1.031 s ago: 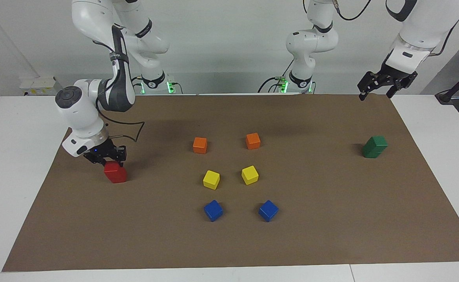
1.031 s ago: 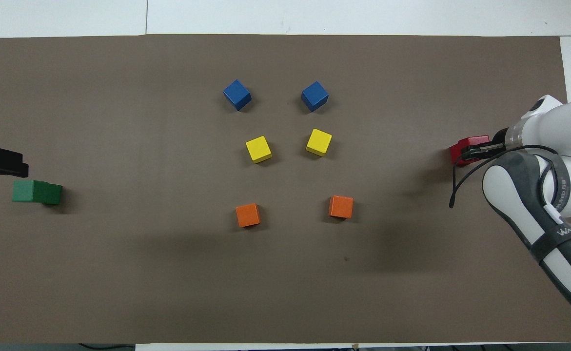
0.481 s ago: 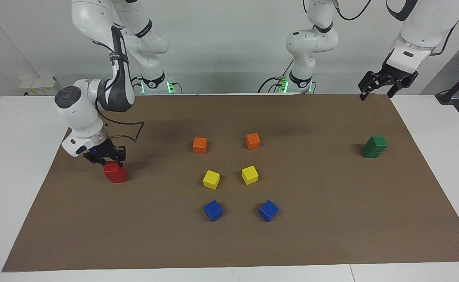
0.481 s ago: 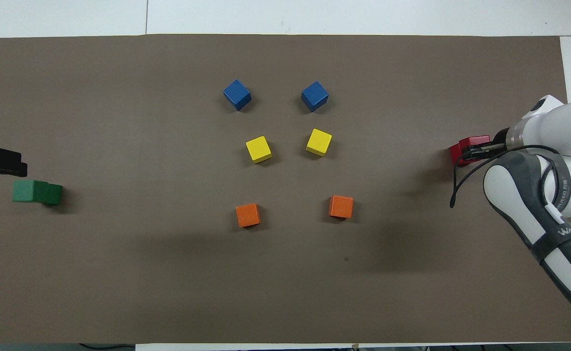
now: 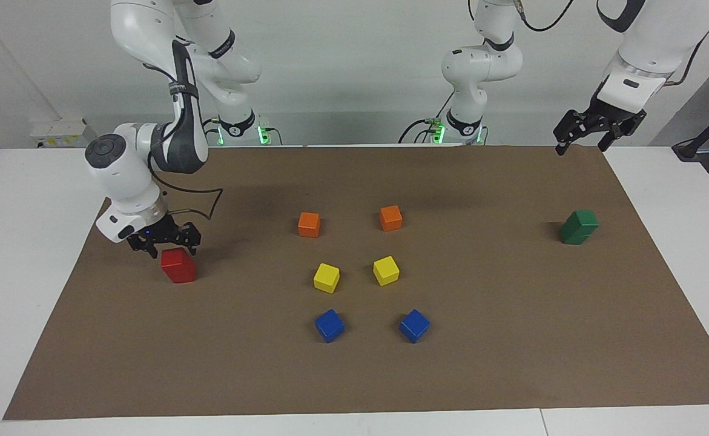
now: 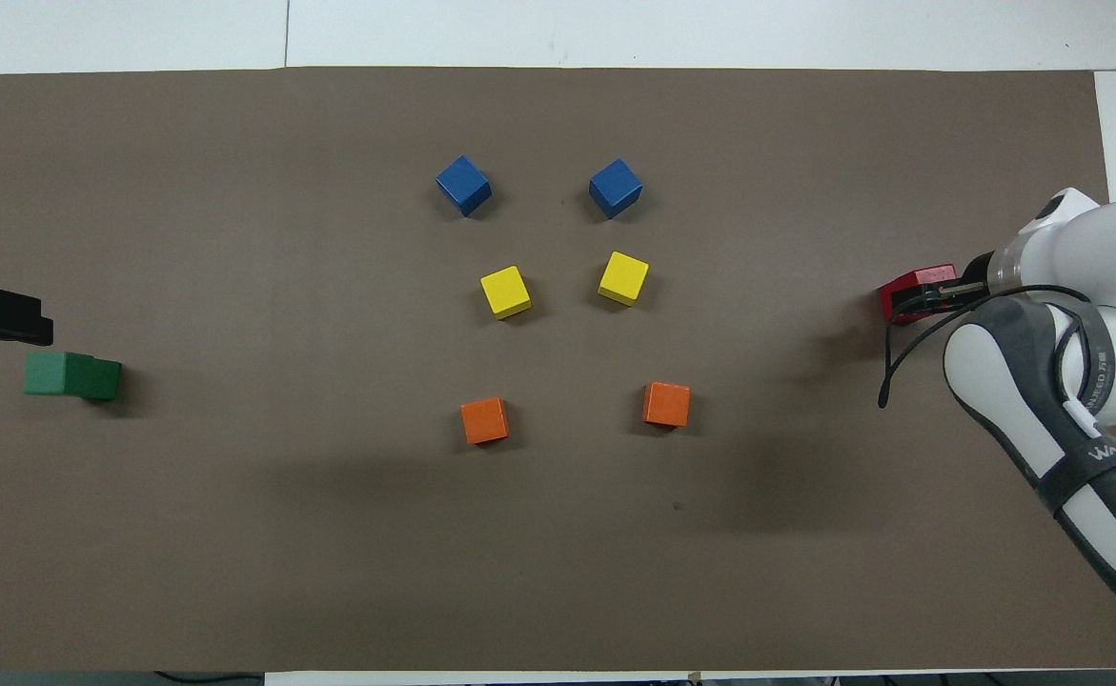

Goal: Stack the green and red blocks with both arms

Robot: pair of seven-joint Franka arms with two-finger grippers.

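1. At the right arm's end of the brown mat stands the red stack, one red block on another, upright on the mat.
2. Right gripper: positioned just above the red stack and slightly nearer to the robots than it. Fingers are spread wide and hold nothing; they appear clear of the top block. In the overhead view the right gripper covers part of the red stack.
3. At the left arm's end of the mat stands the green stack, one green block on another, the upper block set slightly off the lower one.
4. Left gripper: raised over the left arm's end of the mat, well apart from the green stack. Fingers are spread open and empty.
5. Mid-mat, between the two stacks, lie three pairs of single blocks: orange blocks nearest the robots, yellow blocks next, blue blocks farthest.
6. All six single blocks sit apart from one another.
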